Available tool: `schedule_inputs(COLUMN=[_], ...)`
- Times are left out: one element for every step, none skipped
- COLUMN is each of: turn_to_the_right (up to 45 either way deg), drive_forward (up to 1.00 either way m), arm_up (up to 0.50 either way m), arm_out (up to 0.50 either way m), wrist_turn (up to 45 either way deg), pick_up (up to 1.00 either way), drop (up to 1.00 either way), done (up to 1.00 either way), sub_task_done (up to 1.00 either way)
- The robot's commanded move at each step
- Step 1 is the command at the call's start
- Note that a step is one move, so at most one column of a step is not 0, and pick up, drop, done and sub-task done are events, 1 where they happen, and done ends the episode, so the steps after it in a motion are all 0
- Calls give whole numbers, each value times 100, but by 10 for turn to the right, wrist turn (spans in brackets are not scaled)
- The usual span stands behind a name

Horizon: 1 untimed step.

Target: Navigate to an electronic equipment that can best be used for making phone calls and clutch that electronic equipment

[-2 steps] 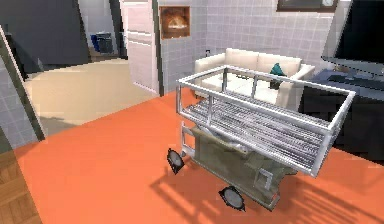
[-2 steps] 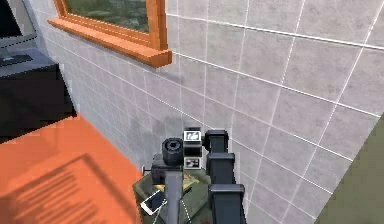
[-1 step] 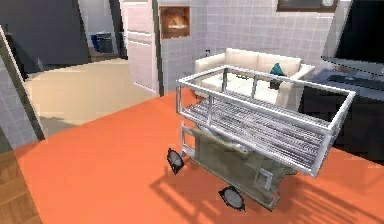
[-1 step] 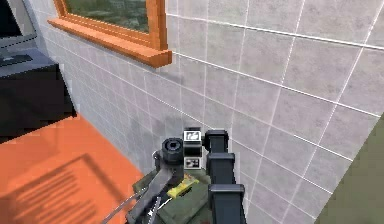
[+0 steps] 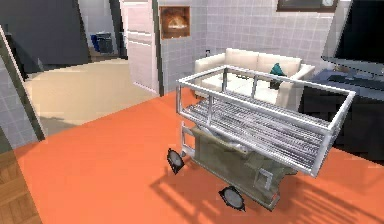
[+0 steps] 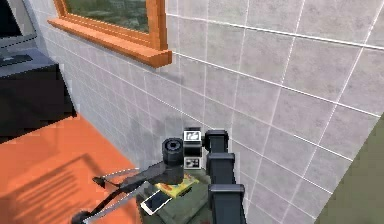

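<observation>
Cart (image 5: 265,135) of bare metal bars on small wheels stands close ahead on the orange floor (image 5: 90,160) in the forward view. Behind it sits a white sofa (image 5: 245,68) with a teal cushion (image 5: 276,70). A TV (image 5: 362,35) on a dark stand (image 5: 345,105) is at the right edge. At the left a doorway opens onto beige floor, with a blue bin (image 5: 101,42) far back and a white door (image 5: 140,40) beside it.

In the arm side view the arm (image 6: 226,195) rises along a grey tiled wall (image 6: 290,90) under a wood-framed window (image 6: 110,38). The gripper (image 6: 92,198) reaches left from its dark body, its thin fingers (image 6: 120,177) over the floor. Just below the body lies a small pale slab (image 6: 155,201), phone-like in shape, beside a yellow scrap (image 6: 178,186) on something dark. Whether the fingers are apart or together cannot be told, nor whether the gripper holds anything or touches the slab.
</observation>
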Motion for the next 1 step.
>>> schedule_inputs(turn_to_the_right=[0], drive_forward=[0], arm_up=[0], arm_out=[0], wrist_turn=[450], pick_up=[0], drop=[0], done=[0], sub_task_done=[0])
